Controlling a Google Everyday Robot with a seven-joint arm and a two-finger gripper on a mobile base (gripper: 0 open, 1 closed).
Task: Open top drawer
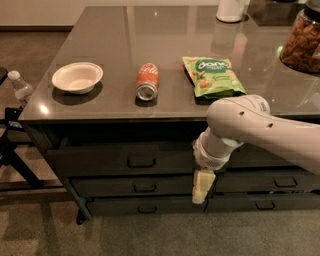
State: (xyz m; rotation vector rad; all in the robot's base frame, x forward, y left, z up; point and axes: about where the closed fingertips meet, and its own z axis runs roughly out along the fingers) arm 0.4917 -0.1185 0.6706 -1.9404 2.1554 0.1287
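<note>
The top drawer (100, 161) runs across the left stack just under the dark glossy counter (115, 35). Its tall front looks flush with the cabinet, and its small loop handle (141, 161) sits at centre. Two shallower drawers (115, 188) lie below it, at 6 o'clock from the handle. The gripper (200, 192) is cream-coloured and points down. It hangs in front of the cabinet at about 4 o'clock from that handle, clear of it, over the right end of the second drawer near the seam between the two stacks. Whether it is set wide or narrow cannot be told. Its white arm (250, 125) comes in from 3 o'clock and covers the right end of the top drawer's front. Part of a narrower stack of drawers (295, 182) shows beyond the arm. On the counter a white bowl (77, 77) sits at 11 o'clock from the handle. A red soda can (147, 81) lies on its side at 12 o'clock, and a green snack bag (212, 75) lies flat at 1 o'clock. A jar of nuts (302, 42) stands at the right edge and a white container (231, 10) at the far edge. A plastic water bottle (21, 87) stands off the counter's left side.
</note>
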